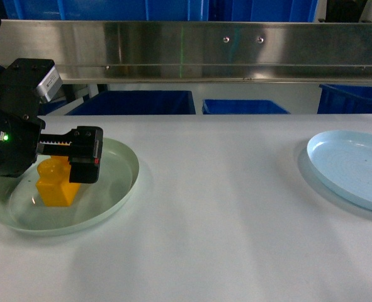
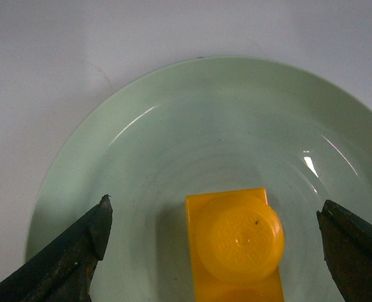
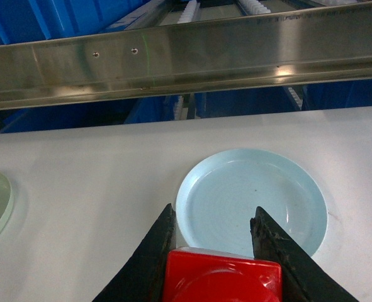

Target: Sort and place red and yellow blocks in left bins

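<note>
Left claw [image 2: 214,229]: we see it spread wide over the green plate [image 2: 141,126], one dark finger [image 2: 85,242] on each side of the yellow block [image 2: 236,242] with a clear gap to both. In the head view the claw body sits in front of the block, above the plate.

Yellow block: it rests inside the green plate, near the plate's middle. Round stud faces up toward the left wrist camera. We note faint raised lettering on the stud; too blurred for us to read.

Green plate: pale green, shallow, on the left of the white bench [image 1: 223,239]. A small dark speck on the far rim in the left wrist view.

Right claw [image 3: 214,236]: we see it closed on the red block [image 3: 222,277], a dark finger [image 3: 151,258] pressed to each side. It is outside the head view.

Red block: held in the right claw, above the bench, at the near edge of the blue plate [image 3: 252,201] as the right wrist camera sees it. No writing that we can make out.

Blue plate: pale blue, on the right of the bench, well apart from the green plate. A few tiny dark specks inside.

Background: steel rail [image 1: 192,50] across the far side, two screw heads showing; blue bins [image 1: 135,102] behind and below it. We find no labels or brand marks there.

Left arm housing [image 1: 6,135]: black, one small green light lit.
</note>
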{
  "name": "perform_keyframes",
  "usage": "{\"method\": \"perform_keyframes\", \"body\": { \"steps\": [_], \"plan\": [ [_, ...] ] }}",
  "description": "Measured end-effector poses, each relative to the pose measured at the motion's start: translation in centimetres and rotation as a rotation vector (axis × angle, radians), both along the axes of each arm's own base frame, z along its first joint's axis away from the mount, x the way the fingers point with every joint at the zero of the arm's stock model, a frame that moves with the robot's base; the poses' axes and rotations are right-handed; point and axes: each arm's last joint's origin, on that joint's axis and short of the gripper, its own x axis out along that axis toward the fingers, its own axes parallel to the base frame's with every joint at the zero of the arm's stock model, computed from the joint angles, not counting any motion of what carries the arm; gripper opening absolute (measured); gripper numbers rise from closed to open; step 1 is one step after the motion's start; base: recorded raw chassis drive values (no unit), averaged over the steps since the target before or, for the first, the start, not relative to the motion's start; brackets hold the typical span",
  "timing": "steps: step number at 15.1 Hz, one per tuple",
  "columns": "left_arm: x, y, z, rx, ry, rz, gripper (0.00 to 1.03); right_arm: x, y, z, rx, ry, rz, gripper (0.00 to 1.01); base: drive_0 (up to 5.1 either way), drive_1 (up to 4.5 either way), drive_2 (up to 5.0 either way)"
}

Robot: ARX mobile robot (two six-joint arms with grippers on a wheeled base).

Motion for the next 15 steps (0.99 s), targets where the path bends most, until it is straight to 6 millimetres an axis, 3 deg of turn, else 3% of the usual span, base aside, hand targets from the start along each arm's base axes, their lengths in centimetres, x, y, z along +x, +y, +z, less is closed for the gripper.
{"method": "perform_keyframes", "body": {
  "steps": [3,4,5,6,10,15],
  "plan": [
    [-0.02,-0.03,-0.87,0.004,0.048,-0.005,0.98,0.0,-0.01,0.0,0.0,0.0,0.0,0.29,0.0,0.0,0.0],
    [0.01,-0.02,-1.05,0.006,0.053,-0.004,0.94,0.0,0.0,0.0,0.0,0.0,0.0,0.29,0.0,0.0,0.0],
    [0.03,-0.04,-1.19,0.007,0.057,-0.005,0.7,0.0,0.0,0.0,0.0,0.0,0.0,0.29,0.0,0.0,0.0],
    [0.1,-0.05,-1.13,0.006,0.047,-0.004,0.6,0.0,0.0,0.0,0.0,0.0,0.0,0.29,0.0,0.0,0.0],
    [0.35,-0.07,-0.84,0.006,0.008,-0.003,0.31,0.0,0.0,0.0,0.0,0.0,0.0,0.29,0.0,0.0,0.0],
    [0.53,0.28,-0.21,-0.002,-0.032,-0.003,0.27,0.0,0.0,0.0,0.0,0.0,0.0,0.29,0.0,0.0,0.0]
  ]
}}
